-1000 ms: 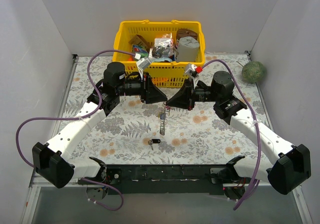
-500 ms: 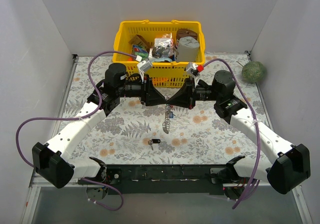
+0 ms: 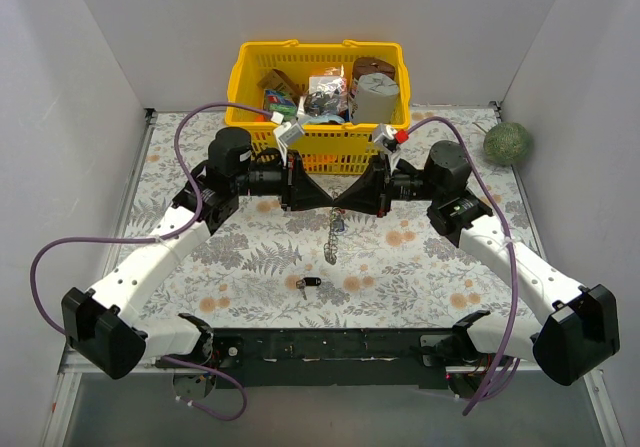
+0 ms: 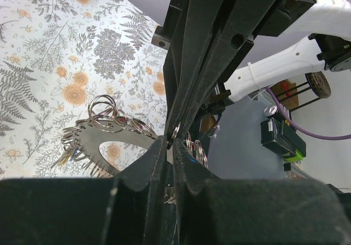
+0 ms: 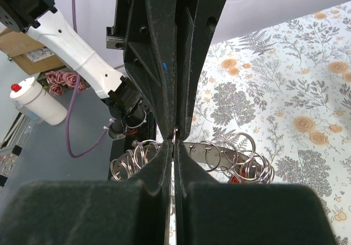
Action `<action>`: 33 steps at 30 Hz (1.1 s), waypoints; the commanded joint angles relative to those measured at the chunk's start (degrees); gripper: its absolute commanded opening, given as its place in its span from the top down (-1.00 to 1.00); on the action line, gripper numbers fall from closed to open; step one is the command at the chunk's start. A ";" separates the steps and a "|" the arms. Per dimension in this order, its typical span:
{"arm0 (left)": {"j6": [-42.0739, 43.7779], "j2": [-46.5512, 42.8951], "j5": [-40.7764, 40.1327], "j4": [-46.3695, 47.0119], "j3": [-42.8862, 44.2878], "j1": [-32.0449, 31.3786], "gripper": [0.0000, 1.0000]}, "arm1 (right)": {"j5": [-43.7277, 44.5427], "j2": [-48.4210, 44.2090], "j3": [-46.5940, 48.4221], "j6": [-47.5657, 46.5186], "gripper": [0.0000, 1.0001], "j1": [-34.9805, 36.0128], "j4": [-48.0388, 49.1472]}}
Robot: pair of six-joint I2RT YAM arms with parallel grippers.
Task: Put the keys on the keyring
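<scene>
Left hand (image 3: 328, 196) and right hand (image 3: 344, 196) meet tip to tip at the centre of the overhead view, raised above the tabletop (image 3: 420, 267). In the right wrist view the right hand's fingers (image 5: 156, 163) are pressed together on the upper edge of the keyring (image 5: 219, 149). In the left wrist view the left hand's fingers (image 4: 151, 163) are closed to a thin slit on the same keyring (image 4: 101, 141), with the other hand's fingers coming in from the top of the frame.

The keyring (image 3: 335, 229) is a flat toothed metal ring. It hangs edge-on below the joined fingertips, clear of the floral tabletop. Small wire split rings (image 5: 241, 146) are threaded along it, and something small and red (image 5: 236, 179) shows among them.

One key with a black head (image 3: 309, 284) lies alone on the tabletop, lower centre, below the hanging keyring and apart from it.

A yellow basket (image 3: 250, 67) full of assorted items stands at the top centre. A green ball (image 3: 507, 143) rests at the right edge.
</scene>
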 commanded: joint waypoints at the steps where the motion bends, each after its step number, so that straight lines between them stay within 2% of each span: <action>1: -0.52 -3.15 -2.10 4.00 -0.51 -0.11 0.88 | -5.05 -0.73 -0.10 1.40 0.97 0.42 6.62; 4: -0.61 -3.41 -2.36 4.44 -0.60 -0.11 1.00 | -6.89 -0.55 -0.45 1.57 0.97 0.42 7.06; 13: -1.05 -4.12 -2.36 5.23 -1.04 -0.11 1.00 | -13.49 0.41 0.34 -1.06 0.97 0.33 3.21; 14: -1.05 -4.20 -2.27 5.32 -1.04 -0.11 0.96 | -14.10 0.59 0.51 -1.58 0.97 0.33 2.32; 17: -1.14 -4.12 -1.83 5.41 -1.13 -0.02 0.61 | -14.89 0.85 1.39 -2.82 0.97 0.33 0.38; 19: -1.31 -3.77 -1.48 5.32 -1.13 -0.11 0.49 | -14.98 1.03 1.48 -2.73 0.97 0.33 0.21; 21: -1.40 -3.42 -0.96 5.41 -1.04 -0.11 0.40 | -15.25 0.94 1.57 -2.82 0.97 0.33 0.29; 27: -1.58 -2.62 0.10 4.62 -0.69 -0.11 0.32 | -14.46 0.42 1.75 -2.73 0.97 0.33 -0.06; 31: -1.31 -3.06 2.03 4.62 -0.51 -0.11 0.02 | -13.75 0.50 1.83 -3.00 0.97 0.33 -1.20; 33: -0.96 -3.32 2.65 4.18 -0.51 -0.11 -0.03 | -13.14 0.68 1.83 -3.17 0.97 0.33 -1.38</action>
